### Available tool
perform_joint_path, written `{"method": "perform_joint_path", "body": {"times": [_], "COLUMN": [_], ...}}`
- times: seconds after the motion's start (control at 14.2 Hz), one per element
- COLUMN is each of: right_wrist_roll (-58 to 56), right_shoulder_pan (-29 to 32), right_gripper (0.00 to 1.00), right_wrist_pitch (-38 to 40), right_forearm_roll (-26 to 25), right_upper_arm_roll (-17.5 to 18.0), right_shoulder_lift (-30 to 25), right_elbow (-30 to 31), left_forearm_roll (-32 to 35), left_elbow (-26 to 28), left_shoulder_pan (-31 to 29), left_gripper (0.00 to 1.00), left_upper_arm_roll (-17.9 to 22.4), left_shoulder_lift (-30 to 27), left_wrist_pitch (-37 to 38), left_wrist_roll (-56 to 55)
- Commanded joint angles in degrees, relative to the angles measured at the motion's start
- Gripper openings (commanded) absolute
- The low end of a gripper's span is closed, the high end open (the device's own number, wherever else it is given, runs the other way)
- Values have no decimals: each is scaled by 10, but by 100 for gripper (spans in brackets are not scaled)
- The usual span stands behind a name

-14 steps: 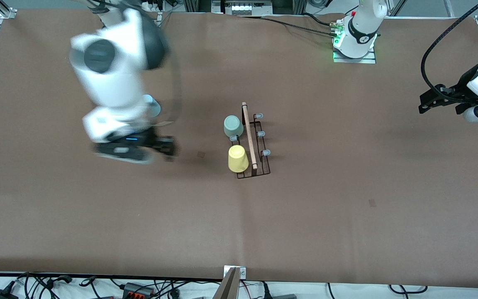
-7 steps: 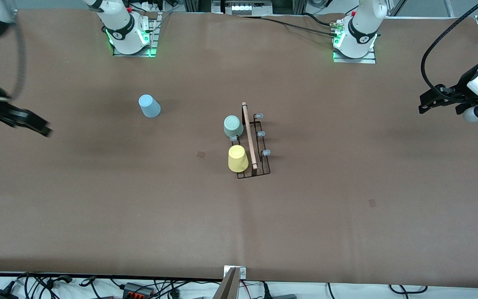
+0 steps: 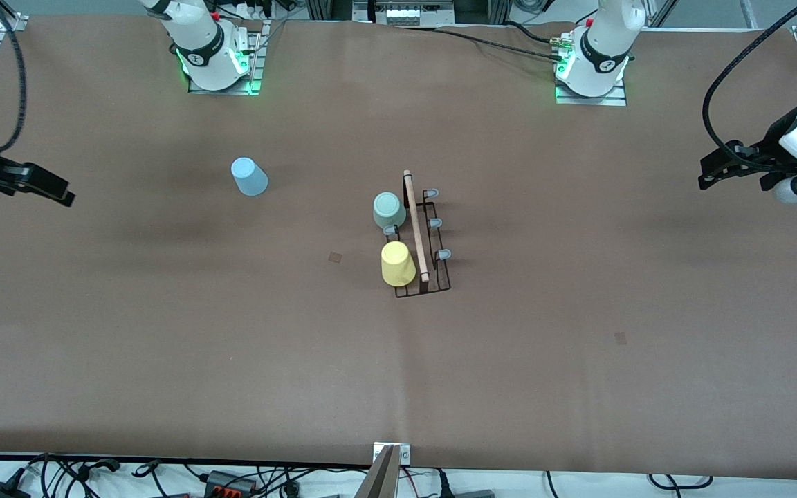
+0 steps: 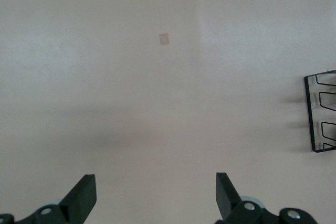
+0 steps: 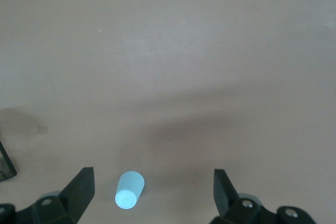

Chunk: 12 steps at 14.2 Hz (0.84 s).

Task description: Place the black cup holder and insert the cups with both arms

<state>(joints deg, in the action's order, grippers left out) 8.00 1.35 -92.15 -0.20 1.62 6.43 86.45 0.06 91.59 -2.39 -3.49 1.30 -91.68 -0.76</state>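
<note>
The black cup holder (image 3: pixel 433 256) with its wooden rod handle (image 3: pixel 416 225) stands mid-table. A pale green cup (image 3: pixel 389 209) and a yellow cup (image 3: pixel 397 263) sit upside down on its pegs, on the side toward the right arm's end. A light blue cup (image 3: pixel 250 177) stands apart on the mat, farther toward that end. My right gripper (image 3: pixel 59 195) hangs open and empty over the table's edge at the right arm's end; its wrist view shows the light blue cup (image 5: pixel 129 190) between the open fingers, well below the right gripper (image 5: pixel 152 184). My left gripper (image 3: pixel 713 169) waits open at the left arm's end, and its wrist view has the left gripper (image 4: pixel 155 192) over bare mat with a holder corner (image 4: pixel 321 114) at the picture's edge.
The brown mat (image 3: pixel 163 346) covers the table. Two small darker patches (image 3: pixel 335 257) (image 3: pixel 620 338) mark it. Both arm bases (image 3: pixel 215 59) (image 3: pixel 596 66) stand along the edge farthest from the front camera. Cables (image 3: pixel 232 481) and a camera mount (image 3: pixel 388 470) line the nearest edge.
My right arm swung from over the mat by the light blue cup out to the table edge at its own end. The cups, the holder and my left arm stayed put.
</note>
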Motion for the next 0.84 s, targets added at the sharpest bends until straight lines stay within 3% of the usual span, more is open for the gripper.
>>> {"method": "perform_joint_path", "body": {"times": [0.0, 0.49, 0.77], "right_wrist_roll": [-71, -55, -50], "right_shoulder_pan": [24, 29, 29], "right_gripper": [100, 100, 100], "right_wrist_pitch": [-5, -1, 0], "right_forearm_roll": [1, 5, 6], "right_upper_arm_roll": [14, 14, 10], "right_shoulder_lift": [-15, -23, -23], "right_elbow": [6, 4, 5], "left_forearm_roll": [5, 2, 2], "left_elbow": [-5, -24, -26], "left_shoulder_pan": [-2, -8, 17], "left_gripper": [100, 100, 100], "left_upper_arm_roll": [-2, 1, 28], "left_shoulder_lift": [-12, -17, -18], "left_wrist_pitch": [13, 26, 40], "left_wrist_roll": [4, 2, 2]}}
